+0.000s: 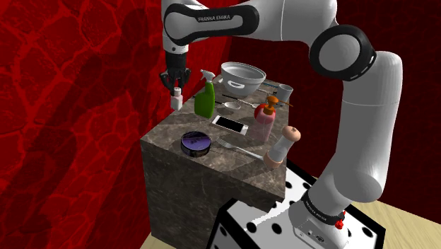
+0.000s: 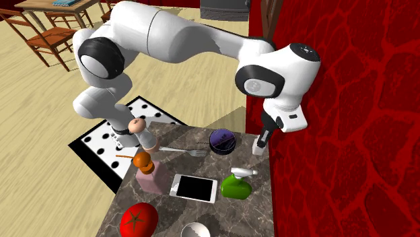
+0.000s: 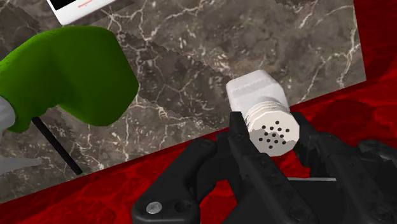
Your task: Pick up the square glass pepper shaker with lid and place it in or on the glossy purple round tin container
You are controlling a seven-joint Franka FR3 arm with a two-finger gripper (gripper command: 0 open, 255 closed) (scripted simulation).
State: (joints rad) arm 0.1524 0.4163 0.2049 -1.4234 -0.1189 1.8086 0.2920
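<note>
My gripper point(image 3: 275, 137) clasps the white shaker point(image 3: 257, 95) by its lid at the table's point(image 3: 210, 57) edge, the purple tin point(image 1: 196, 143) well apart.

**Shoulder view:** camera beside and a little behind the stand point(image 1: 247, 225), looking down across the marble counter point(image 1: 212, 180) toward the red wall point(image 1: 71, 106).

**Second exterior view:** raised camera at the counter's far end, facing back toward the stand, with wood floor point(image 2: 188, 81) beyond.

**Wrist view:** close range, looking along the gripper point(image 3: 273, 137) onto the counter's edge.

All three views share the pepper shaker point(image 1: 177, 99), green spray bottle point(image 1: 204, 100) and smartphone point(image 1: 230, 124).
</note>
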